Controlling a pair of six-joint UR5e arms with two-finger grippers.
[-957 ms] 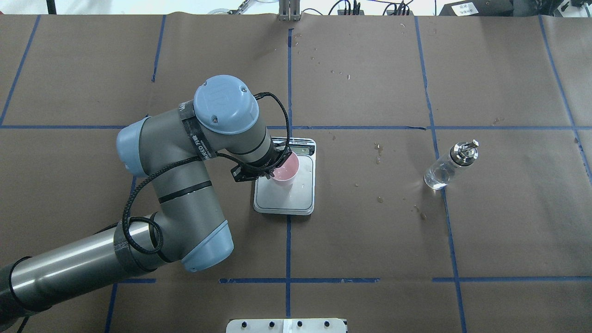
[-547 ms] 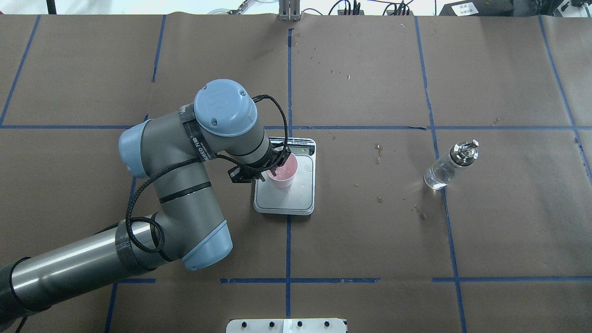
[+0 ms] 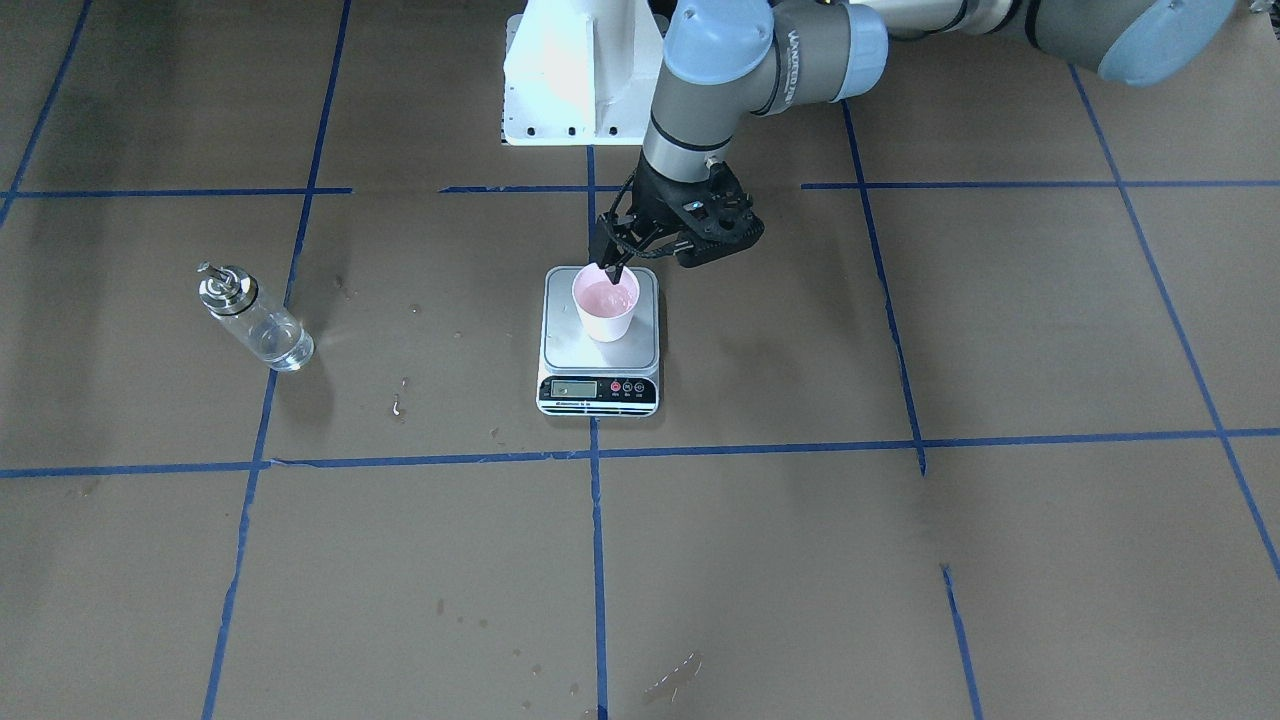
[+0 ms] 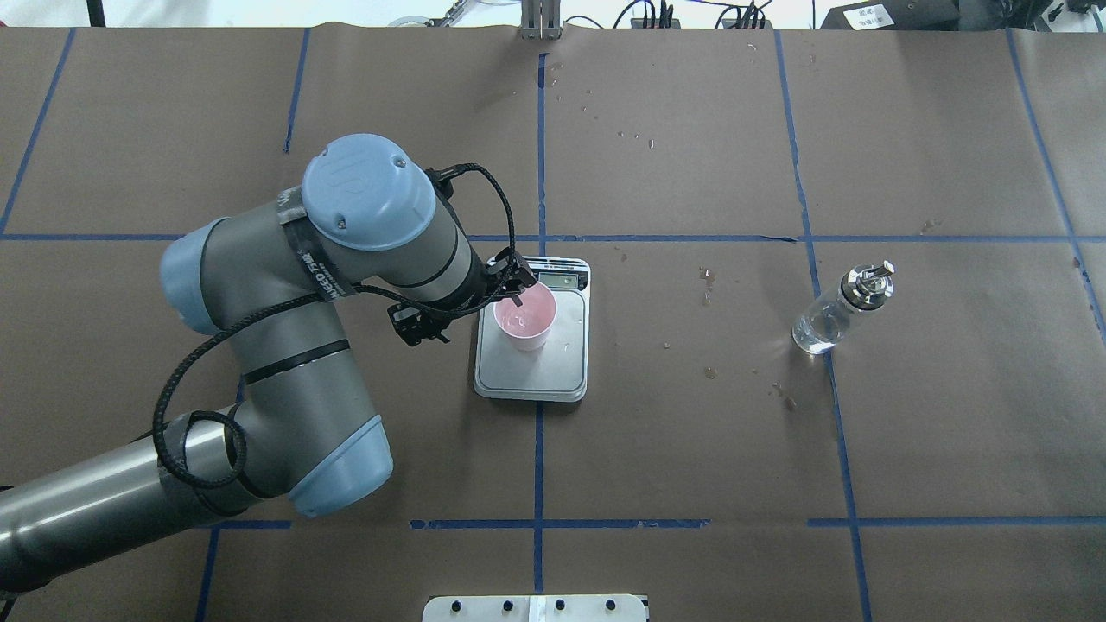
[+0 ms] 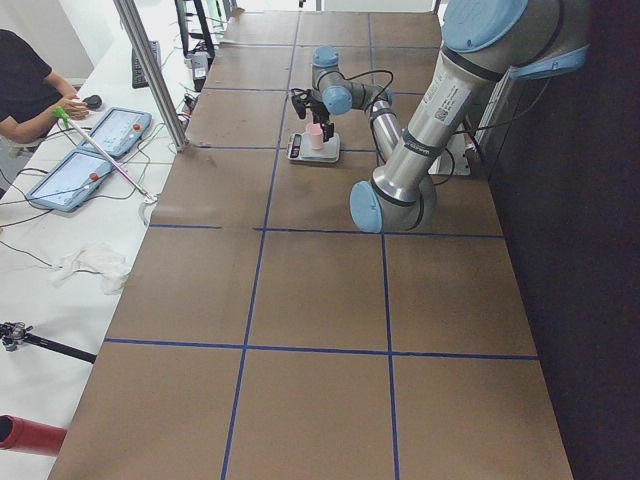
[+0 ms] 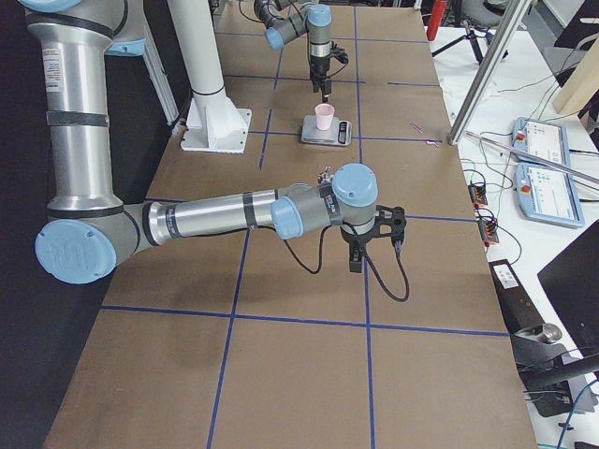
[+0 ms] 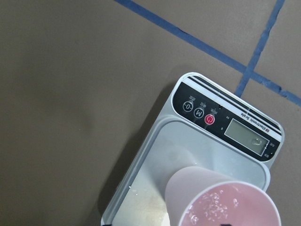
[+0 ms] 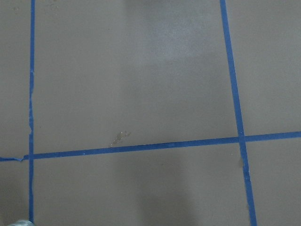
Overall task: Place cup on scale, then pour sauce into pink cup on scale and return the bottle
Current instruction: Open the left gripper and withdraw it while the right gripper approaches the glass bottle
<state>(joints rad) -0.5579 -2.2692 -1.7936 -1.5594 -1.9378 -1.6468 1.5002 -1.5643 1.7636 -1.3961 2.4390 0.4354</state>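
Note:
The pink cup (image 3: 606, 310) stands upright on the silver platform of the scale (image 3: 565, 345), toward the robot's side. It also shows in the overhead view (image 4: 524, 320) and the left wrist view (image 7: 207, 197), with droplets glistening inside. My left gripper (image 3: 611, 268) hangs just above the cup's rim (image 4: 516, 296). Its fingers are wide apart and hold nothing. The glass bottle (image 4: 834, 315) with its silver collar stands alone on the robot's right (image 3: 255, 325). My right gripper (image 6: 374, 238) hovers well above bare table; it is open.
The table is brown paper with a blue tape grid (image 4: 538, 130). Small wet spots (image 4: 707, 285) lie between the scale and the bottle. The white robot base (image 3: 570, 70) stands behind the scale. An operator (image 5: 25, 85) sits at tablets beyond the table's far edge.
My left arm has moved slightly to the left and up. Its gripper has come off the cup's rim, and the cup stays on the scale. The bottle has not moved.

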